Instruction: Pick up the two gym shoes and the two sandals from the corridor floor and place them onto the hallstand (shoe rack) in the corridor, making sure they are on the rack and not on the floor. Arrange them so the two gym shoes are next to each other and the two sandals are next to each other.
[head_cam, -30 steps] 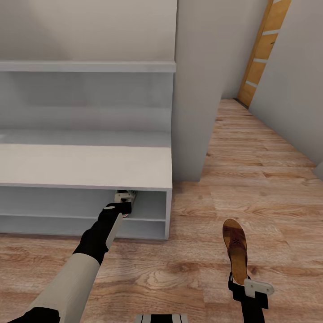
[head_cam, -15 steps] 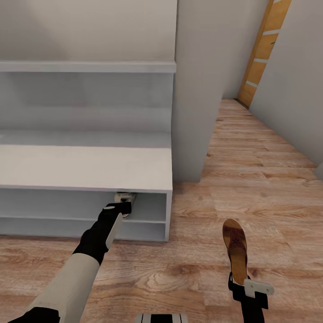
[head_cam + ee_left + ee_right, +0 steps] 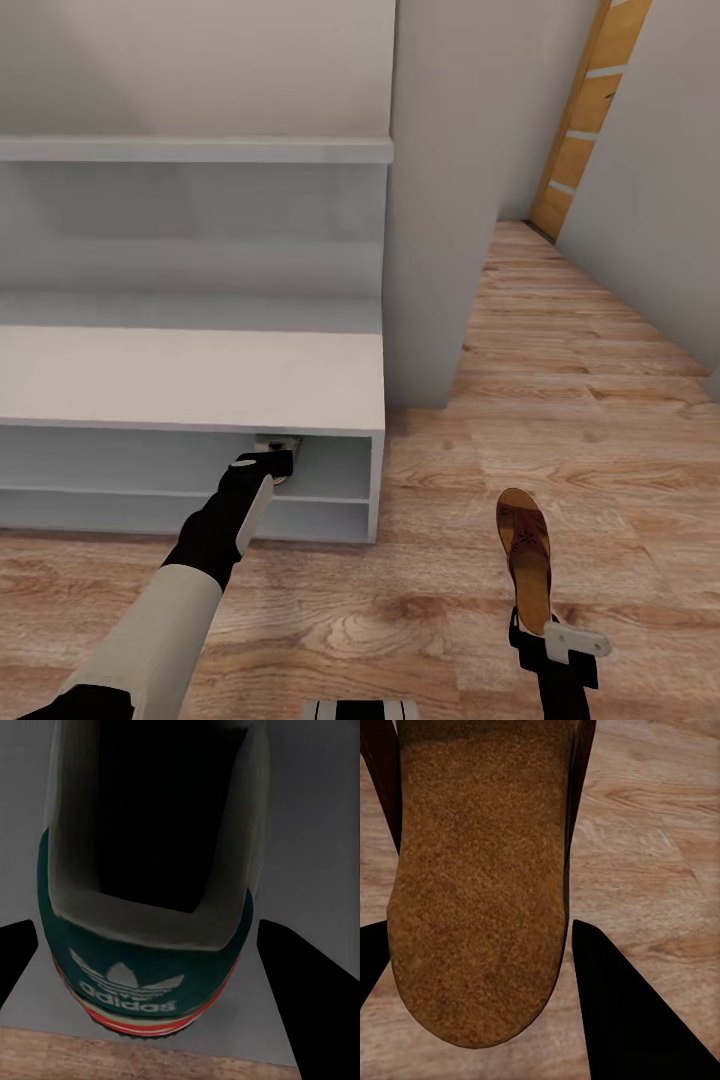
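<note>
right claw (image 3: 548, 632) grips sandal (image 3: 526, 556) by heel at 5 o'clock above corridor floor (image 3: 600, 420); light, stiff sole, hold heel edge | left claw (image 3: 268, 462) at 7 o'clock, fingers flank gym shoe (image 3: 150, 907) heel on hallstand (image 3: 190, 375) upper shelf; soft, light, contact unclear | shelf lip above, wall pillar (image 3: 440, 200) at 12 o'clock crowd entry

The hallstand (image 3: 200, 385) top overhangs its low shelf opening; corridor floor (image 3: 600, 400) alongside lies open.
</note>
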